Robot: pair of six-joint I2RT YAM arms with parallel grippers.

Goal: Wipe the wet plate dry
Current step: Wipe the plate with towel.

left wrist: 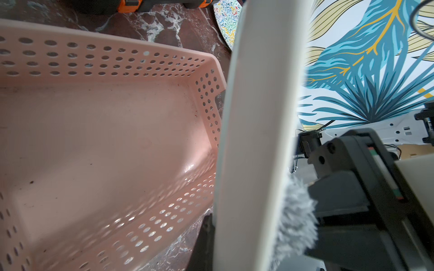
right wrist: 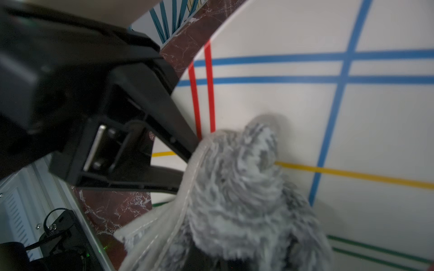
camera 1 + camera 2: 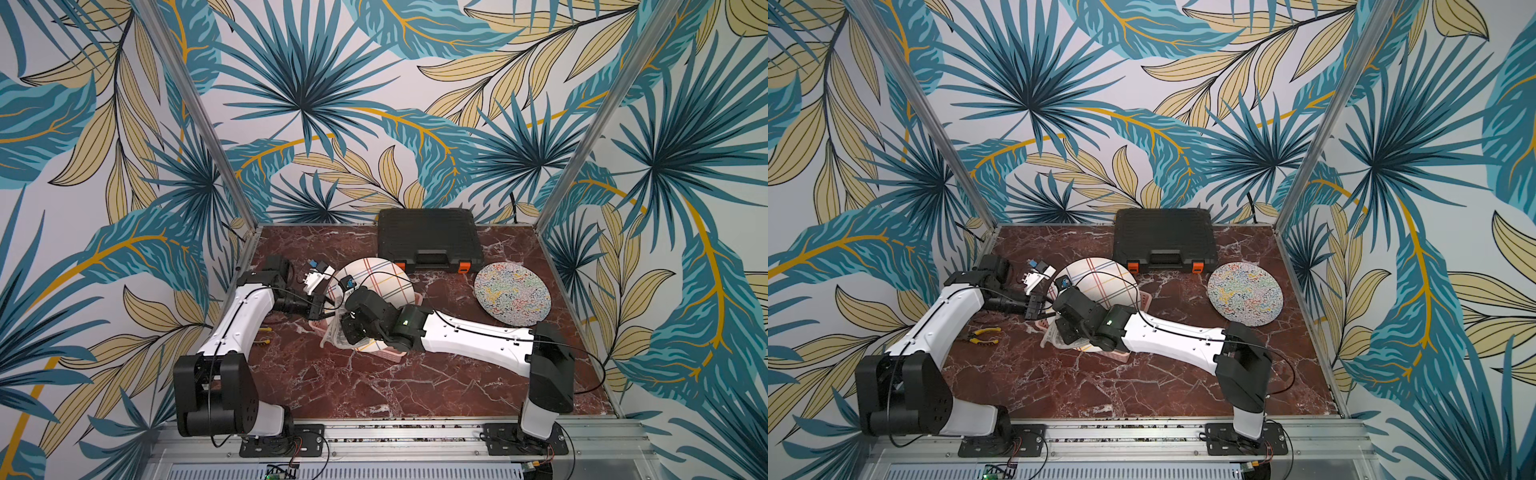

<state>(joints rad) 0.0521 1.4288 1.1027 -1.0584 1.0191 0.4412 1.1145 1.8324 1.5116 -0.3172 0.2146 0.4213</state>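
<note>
K: Grey fluffy cloth [image 2: 246, 187] fills the close part of the right wrist view, bunched and pressed onto the striped face of the plate [image 2: 352, 105]. Right end effector [image 2: 185, 164] pinched narrow on the cloth's stitched hem.

M: Noted. Left end effector [image 3: 322, 305] closed tight on the plate's left rim, holding it up over the pink basket [image 1: 94, 58], mid-surface [image 3: 374, 386]. Whether the lower rim touches the basket: cannot tell.

K: Orientation?

M: Plate is round, so no true long axis. It stands tilted on edge, with the upper rim far and the lower rim near. Striped face turned up and toward the near side, facing the cloth. Left wrist view shows it edge-on, plain back toward the basket.

K: Step in hand looks like wiping the face. Cloth sits beside the red stripes, close to the rim.

M: Likely best practice:
- Spread the cloth flatter, since only a wad touches now.
- Sweep in overlapping passes across to the right rim.
- Keep pressure light and square to the face, because a single rim grip may let the plate pivot.
- Left end effector should only brace.
- Back of the plate would probably want a pass too.
</note>
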